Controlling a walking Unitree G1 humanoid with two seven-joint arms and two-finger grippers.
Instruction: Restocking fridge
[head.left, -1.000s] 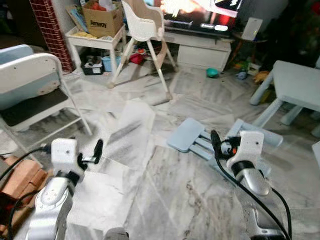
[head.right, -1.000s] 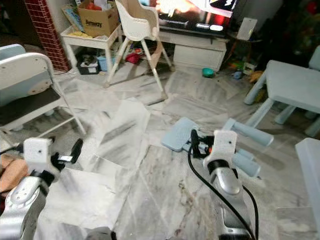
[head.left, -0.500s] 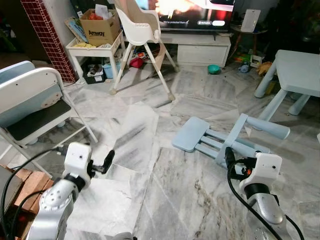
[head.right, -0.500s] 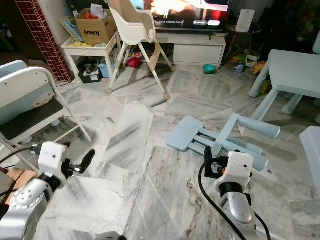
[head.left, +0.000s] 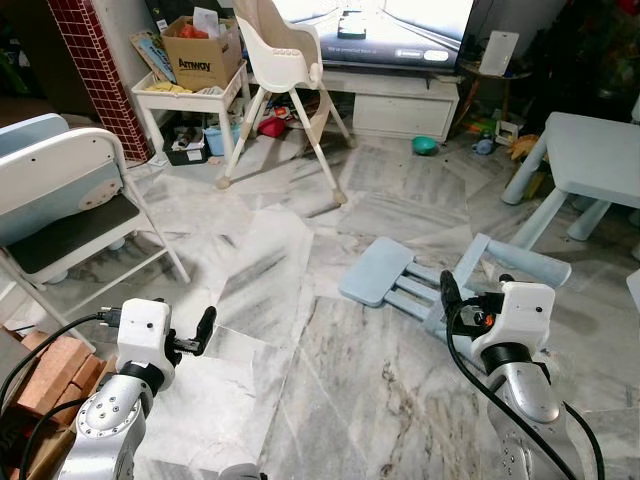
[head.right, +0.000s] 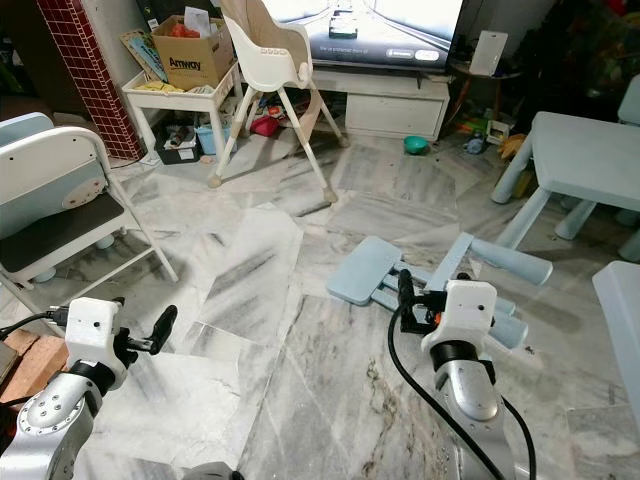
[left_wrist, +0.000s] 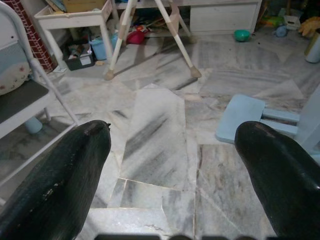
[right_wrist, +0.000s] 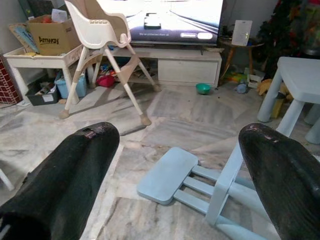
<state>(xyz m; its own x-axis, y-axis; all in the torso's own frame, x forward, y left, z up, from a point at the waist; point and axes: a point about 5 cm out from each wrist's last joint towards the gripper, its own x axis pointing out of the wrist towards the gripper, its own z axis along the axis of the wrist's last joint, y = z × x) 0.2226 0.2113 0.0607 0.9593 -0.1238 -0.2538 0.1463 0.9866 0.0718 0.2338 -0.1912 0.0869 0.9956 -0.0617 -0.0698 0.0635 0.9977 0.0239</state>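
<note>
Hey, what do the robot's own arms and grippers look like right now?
Both arms are rounded silver metal, each ending in a boxy white wrist block. The left gripper and right gripper each have two long, blunt, matte black fingers. Black cables loop along both arms, and the right wrist block carries a small orange-red part.

A pale blue chair (head.left: 455, 285) lies toppled on the marble floor (head.left: 330, 400).

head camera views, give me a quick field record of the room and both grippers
place: living room, marble floor
left gripper: open, empty, held over the floor
right gripper: open, empty, held over the floor
floor obstacle: tipped-over blue chair ahead of the right gripper
far end: high chair, TV, cardboard box on a white table
robot's left: white chair
fridge: cannot tell
</note>
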